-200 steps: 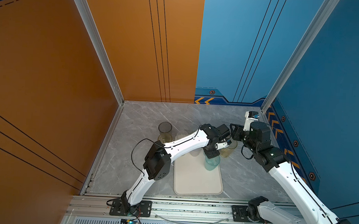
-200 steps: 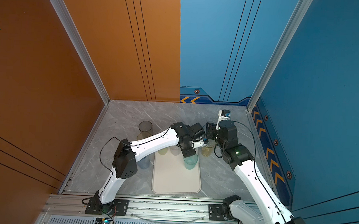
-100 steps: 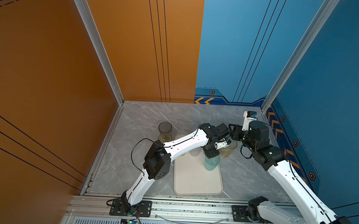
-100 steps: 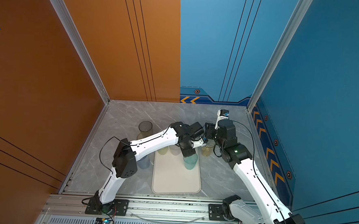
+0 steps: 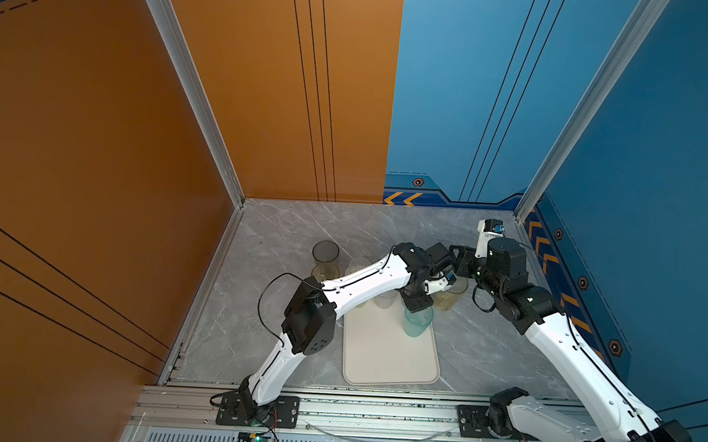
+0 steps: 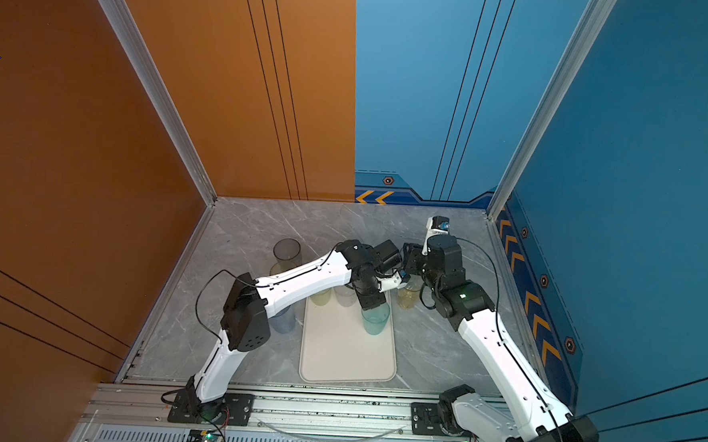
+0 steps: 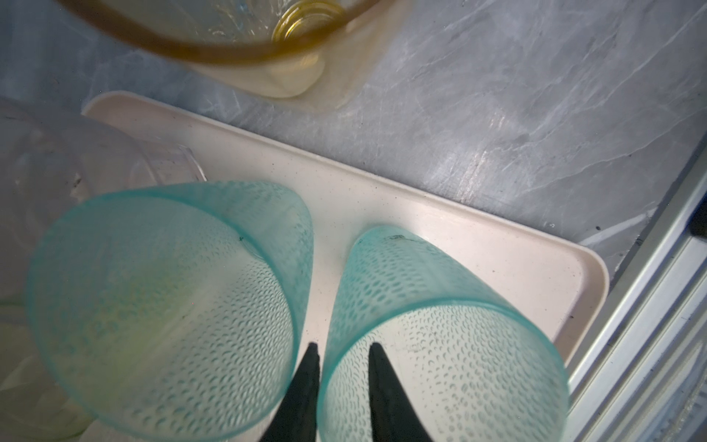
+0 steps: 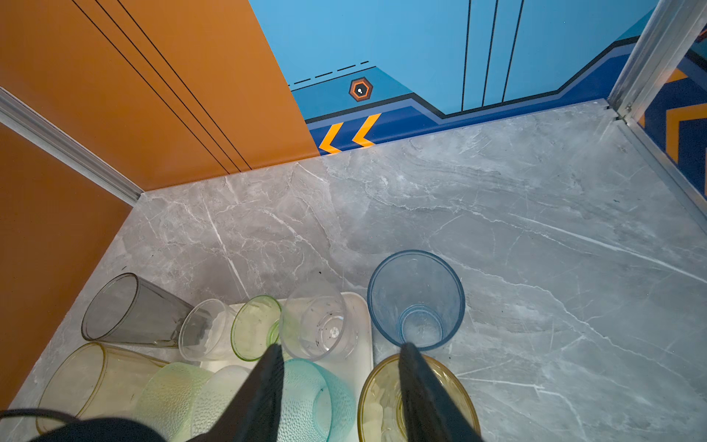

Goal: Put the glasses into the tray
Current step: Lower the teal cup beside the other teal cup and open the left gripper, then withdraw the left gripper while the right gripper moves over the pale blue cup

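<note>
The frosted teal tumbler [image 5: 415, 323] stood upright at the tray's [image 5: 391, 357] upper right in a top view, with the left claw [image 7: 343, 348] straddling its rim, jaws slack. It looked light, thin and slick, so a wall pinch suited it. The right claw [image 8: 340, 346] gaped, empty.

arms [image 5: 366, 276]: white | joints [image 5: 309, 323]: black | cables [image 5: 259, 302]: black | left claw [image 7: 342, 346]: black, tapered

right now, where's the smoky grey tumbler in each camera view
top view: smoky grey tumbler upright, left of and beyond the cream tray's far end.
top view: smoky grey tumbler, same place.
left wrist: not in it.
right wrist: smoky grey tumbler beside a small clear glass, by the orange wall.
shared landmark: the cream tray, in all four views.
</note>
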{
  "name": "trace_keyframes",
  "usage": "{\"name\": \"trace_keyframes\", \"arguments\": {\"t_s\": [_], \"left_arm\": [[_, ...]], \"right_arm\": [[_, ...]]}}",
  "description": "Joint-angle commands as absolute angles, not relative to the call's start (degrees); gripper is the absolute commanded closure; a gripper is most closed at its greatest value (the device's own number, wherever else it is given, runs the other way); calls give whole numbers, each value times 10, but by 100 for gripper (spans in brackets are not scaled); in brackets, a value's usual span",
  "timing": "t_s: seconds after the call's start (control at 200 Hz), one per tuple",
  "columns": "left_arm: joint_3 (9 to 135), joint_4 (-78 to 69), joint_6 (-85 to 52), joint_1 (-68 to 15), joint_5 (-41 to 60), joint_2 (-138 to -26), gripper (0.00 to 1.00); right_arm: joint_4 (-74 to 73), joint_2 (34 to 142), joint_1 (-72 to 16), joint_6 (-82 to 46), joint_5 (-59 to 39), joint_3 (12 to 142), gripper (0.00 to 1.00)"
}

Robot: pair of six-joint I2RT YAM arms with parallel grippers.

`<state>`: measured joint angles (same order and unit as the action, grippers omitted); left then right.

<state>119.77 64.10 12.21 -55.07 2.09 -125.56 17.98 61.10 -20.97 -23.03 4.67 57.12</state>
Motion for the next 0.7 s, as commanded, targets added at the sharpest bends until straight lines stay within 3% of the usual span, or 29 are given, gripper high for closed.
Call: {"name": "trace_keyframes", "arguments": {"t_s": [0.0, 0.436, 0.691], "left_arm": [[1220, 645, 119, -544, 29, -1224, 75], [1214, 626, 115, -533, 27, -1187, 76], [1132, 539, 88, -513, 18, -1108, 78]], "right_arm": [[187, 614, -207, -238, 39, 577, 52], [188, 620, -207, -237, 38, 576, 52], [197, 629, -205, -232, 42, 579, 52]]}}
